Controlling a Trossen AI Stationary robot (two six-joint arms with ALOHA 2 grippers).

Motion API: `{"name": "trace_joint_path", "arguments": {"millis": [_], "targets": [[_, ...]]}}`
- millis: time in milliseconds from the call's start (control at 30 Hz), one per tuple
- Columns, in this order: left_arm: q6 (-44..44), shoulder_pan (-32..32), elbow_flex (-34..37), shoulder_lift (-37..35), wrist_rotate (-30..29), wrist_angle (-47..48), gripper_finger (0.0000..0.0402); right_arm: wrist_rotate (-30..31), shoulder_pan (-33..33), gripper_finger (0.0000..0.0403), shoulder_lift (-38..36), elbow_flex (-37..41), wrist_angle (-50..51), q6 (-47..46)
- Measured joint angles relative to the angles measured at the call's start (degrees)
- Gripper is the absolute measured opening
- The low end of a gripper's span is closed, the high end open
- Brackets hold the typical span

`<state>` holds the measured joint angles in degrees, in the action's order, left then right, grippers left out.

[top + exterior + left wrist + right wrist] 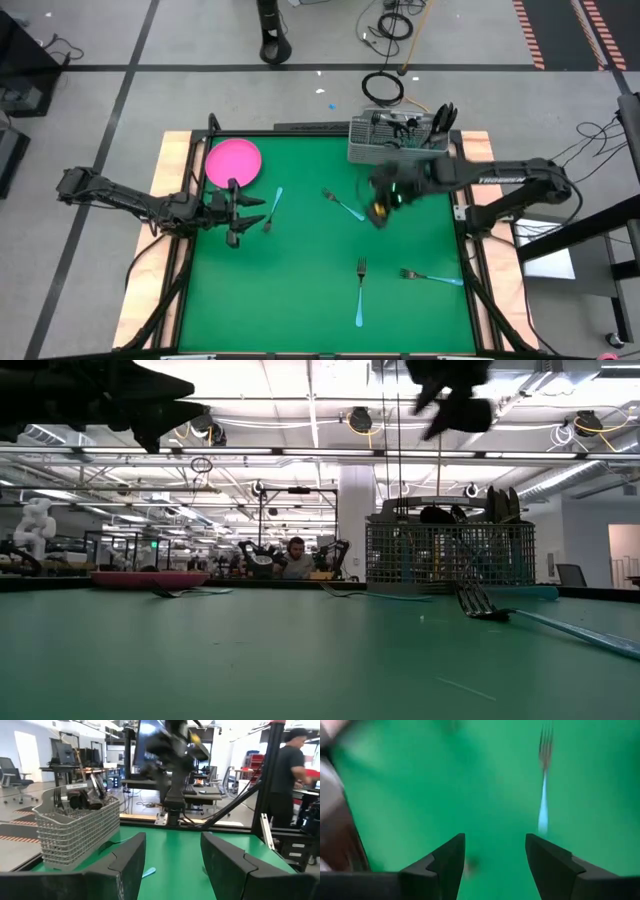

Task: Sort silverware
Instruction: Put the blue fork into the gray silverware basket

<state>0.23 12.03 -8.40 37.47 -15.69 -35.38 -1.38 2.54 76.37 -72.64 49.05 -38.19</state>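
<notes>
Nearest fork [360, 290] lying loose on tabletop [300, 300]; three more forks scattered. We are hanging right gripper [381, 212] open, empty beside caddy [390, 140]. Left gripper [243, 212] waiting open near plate [233, 162].

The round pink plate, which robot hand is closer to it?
Left. The left gripper hovers just beside the round pink plate, while the right gripper is far across the green table, near the wire-mesh caddy.
</notes>
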Motion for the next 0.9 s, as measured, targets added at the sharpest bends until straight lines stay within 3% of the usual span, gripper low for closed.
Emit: {"name": "trace_joint_path", "arguments": {"millis": [167, 267, 433, 600, 800, 900], "targets": [[-3.09, 0.09, 0.01, 0.0, 2.21, 3.95, 0.0192, -0.04, -12.29, 0.0197, 2.56, 0.06, 16.09, -8.22], [-3.93, 0.09, 0.02, 0.0, 2.17, 4.81, 0.0192, 0.24, -17.74, 0.0197, 3.34, 0.13, 20.48, -11.97], [-4.43, 0.09, 0.02, -0.01, 2.19, 4.6, 0.0192, 1.17, -24.77, 0.0196, 3.38, 3.44, 19.88, -17.44], [-4.42, 0.09, 0.02, -0.01, 2.19, 4.08, 0.0192, -3.65, -31.26, 0.0196, 3.42, 12.15, 16.3, -20.94], [-4.46, 0.09, 0.02, -0.01, 2.19, 4.13, 0.0192, -8.96, -35.06, 0.0196, 3.44, 22.54, 3.73, -21.15], [-4.46, 0.09, 0.02, -0.02, 2.19, 4.13, 0.0192, -9.52, -36.09, 0.0196, 3.44, 25.42, 2.52, -21.79]]}}
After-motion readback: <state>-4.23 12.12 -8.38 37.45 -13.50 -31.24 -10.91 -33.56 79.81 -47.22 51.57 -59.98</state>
